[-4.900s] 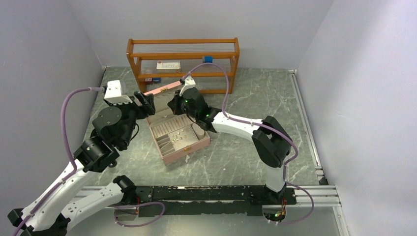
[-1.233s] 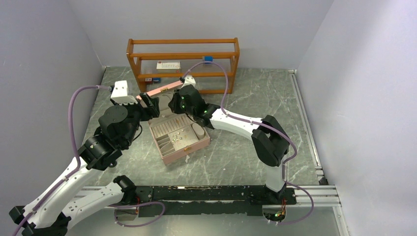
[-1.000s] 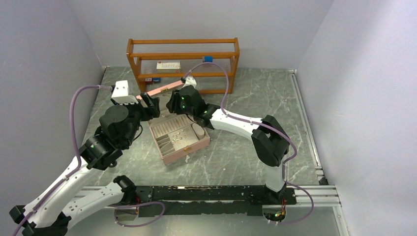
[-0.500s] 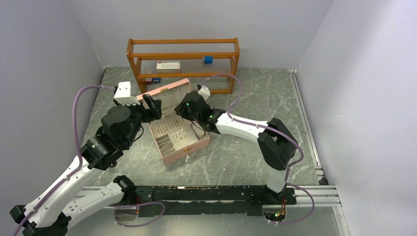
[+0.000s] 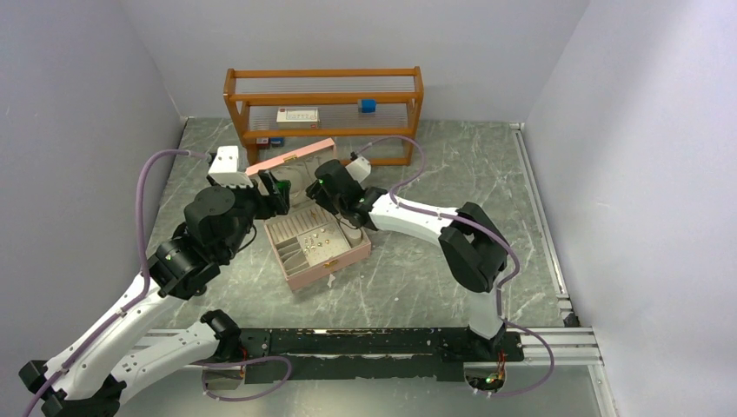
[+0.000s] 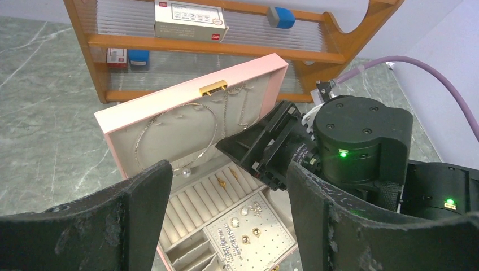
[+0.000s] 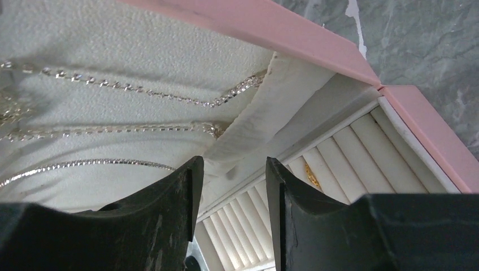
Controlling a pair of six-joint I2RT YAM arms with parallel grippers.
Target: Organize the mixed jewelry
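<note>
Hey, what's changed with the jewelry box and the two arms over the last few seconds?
The lid has stayed open at the same tilt, showing its lining from above. The right gripper dropped lower before the lining, jaws open, empty. The left gripper edged closer, open. Box base, jewelry and wooden rack stayed put.

Robot lab cell, blank grey walls (image 5: 78, 78), two arms (image 5: 413, 217) on metal rail (image 5: 374, 341)

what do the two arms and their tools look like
The left arm and right arm have white shells, bulky black joints, small green lights and lilac cables. The left tool and right tool each carry two broad, scuffed matte black fingers.
</note>
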